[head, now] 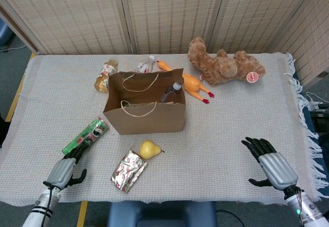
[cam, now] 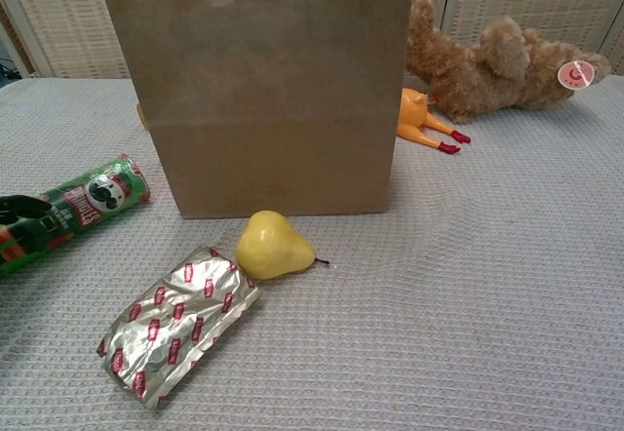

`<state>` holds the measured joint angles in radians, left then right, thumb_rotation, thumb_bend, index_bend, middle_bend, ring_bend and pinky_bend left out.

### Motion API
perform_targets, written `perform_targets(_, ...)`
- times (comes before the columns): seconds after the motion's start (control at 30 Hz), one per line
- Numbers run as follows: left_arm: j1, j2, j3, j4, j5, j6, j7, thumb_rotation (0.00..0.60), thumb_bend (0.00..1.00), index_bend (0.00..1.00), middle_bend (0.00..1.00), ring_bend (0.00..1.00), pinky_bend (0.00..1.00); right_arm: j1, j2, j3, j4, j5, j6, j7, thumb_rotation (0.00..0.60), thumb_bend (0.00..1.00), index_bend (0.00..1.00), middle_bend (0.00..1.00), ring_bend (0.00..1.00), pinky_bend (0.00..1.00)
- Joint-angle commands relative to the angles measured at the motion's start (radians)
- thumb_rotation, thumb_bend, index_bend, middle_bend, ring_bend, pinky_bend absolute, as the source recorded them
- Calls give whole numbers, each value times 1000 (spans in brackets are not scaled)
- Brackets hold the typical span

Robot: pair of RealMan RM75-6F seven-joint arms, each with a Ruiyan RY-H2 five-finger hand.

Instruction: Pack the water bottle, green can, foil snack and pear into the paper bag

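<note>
Nearest the robot, at about 7 o'clock on the table (head: 231, 114), the left hand (head: 62, 170) is moving at the front-left edge with its dark fingers (head: 78, 152) reaching forward onto the near end of the green can (head: 85, 135); whether they close around the can or only touch it cannot be told. The can lies on its side, pointing from the hand toward 1 o'clock, its far end just short of the paper bag's front-left corner. In the chest view the can (cam: 70, 212) shows its printed label, with dark fingertips over its left end at the frame edge. At 5 o'clock the right hand (head: 270, 161) hovers near the front-right of the table, fingers spread and holding nothing, well apart from every task item. Between the hands, the foil snack (head: 129, 171) lies flat toward 6 o'clock, well to the right of the left hand. Just beyond it, the yellow pear (head: 149, 148) lies on its side, touching or nearly touching the pack's far corner, stem pointing right. The paper bag (head: 145, 109) stands upright and open behind the pear, at the centre. A water bottle (head: 171, 91) leans inside it, cap up. Behind the bag, at 12 o'clock, lie two more bottles (head: 105, 75), a rubber chicken (head: 188, 82) and, toward 1 o'clock, a teddy bear (head: 222, 63).
</note>
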<state>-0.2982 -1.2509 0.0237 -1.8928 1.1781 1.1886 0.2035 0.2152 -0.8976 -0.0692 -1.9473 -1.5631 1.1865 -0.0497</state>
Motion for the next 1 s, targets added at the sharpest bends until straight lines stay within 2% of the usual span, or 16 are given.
perform_targets(0.03, 36, -50, -12, -13, 26, 91, 55, 600, 387, 0, 0, 0, 42, -1, 0, -1, 1, -2, 1, -1, 600, 22, 0, 0, 0, 0)
perform_targets(0.17, 45, -109, -33, 17, 40, 150, 115, 600, 387, 0, 0, 0, 0, 0, -1, -1, 1, -2, 0, -2, 600, 21, 0, 0, 0, 0)
perform_targets(0.37, 3, -187, -79, -3, -147, 109, 288, 600, 366, 0, 0, 0, 0, 2, -3, -1, 0, -2, -5, -4, 600, 22, 0, 0, 0, 0)
perform_targets(0.53, -41, -266, -112, -15, -276, 131, 442, 600, 350, 0, 0, 0, 0, 6, -1, 2, -1, 3, -9, 1, 600, 22, 0, 0, 0, 0)
perform_targets(0.73, -88, -338, -170, 15, -344, 164, 513, 600, 349, 0, 0, 0, 0, 12, 1, 3, 4, 4, -19, 13, 600, 22, 0, 0, 0, 0)
perform_targets(1.0, -120, -371, -217, 50, -350, 212, 531, 600, 350, 0, 0, 0, 0, 15, 5, 4, 11, 7, -23, 31, 600, 21, 0, 0, 0, 0)
